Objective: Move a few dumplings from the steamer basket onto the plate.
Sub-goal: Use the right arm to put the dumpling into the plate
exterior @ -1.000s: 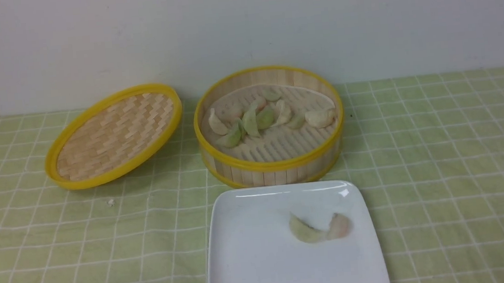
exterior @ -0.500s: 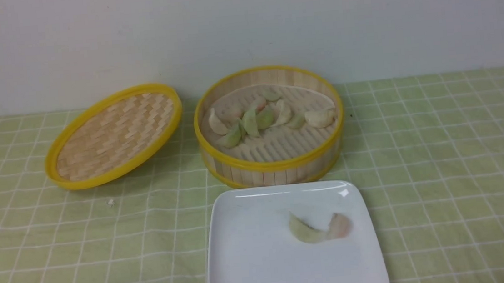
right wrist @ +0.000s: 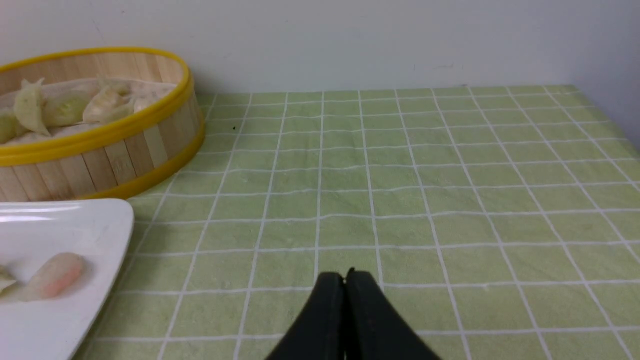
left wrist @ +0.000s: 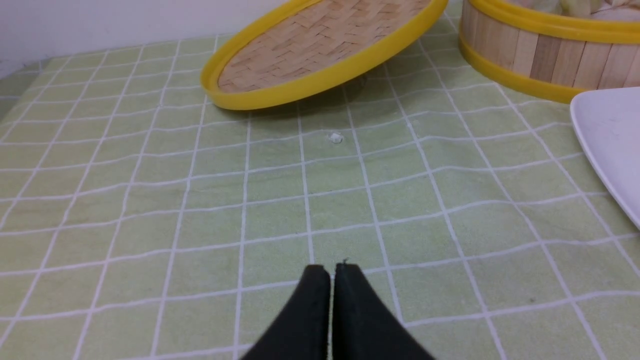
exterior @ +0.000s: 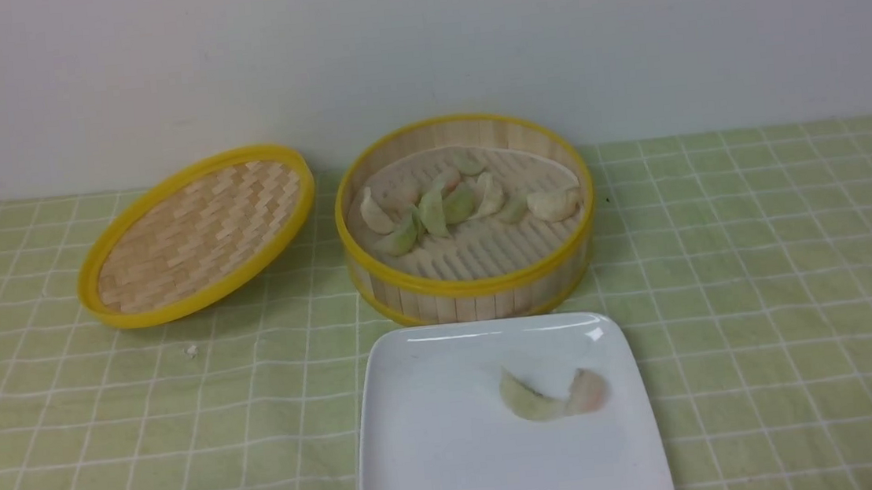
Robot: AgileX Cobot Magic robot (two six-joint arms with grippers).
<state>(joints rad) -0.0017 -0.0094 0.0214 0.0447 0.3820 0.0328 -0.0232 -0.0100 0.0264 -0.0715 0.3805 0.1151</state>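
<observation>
the steamer basket (exterior: pixel 465 219) is sitting far centre, holding a cluster of dumplings (exterior: pixel 448 200); two more are lying touching on the plate (exterior: pixel 438 450) just near of it — one green (exterior: pixel 527 401), one pinkish (exterior: pixel 587 390). the left gripper (left wrist: pixel 331 272) is hovering empty, its tips pressed together, over bare cloth (exterior: pixel 763 287) left of the plate; the right gripper (right wrist: pixel 345 277) is doing likewise to the right. the lid (exterior: pixel 194 234) is leaning tilted, far left of the basket.

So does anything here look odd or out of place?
Only small things: the woven lid sits tilted, its right edge raised off the cloth, and a tiny white crumb lies on the tablecloth in front of it.
</observation>
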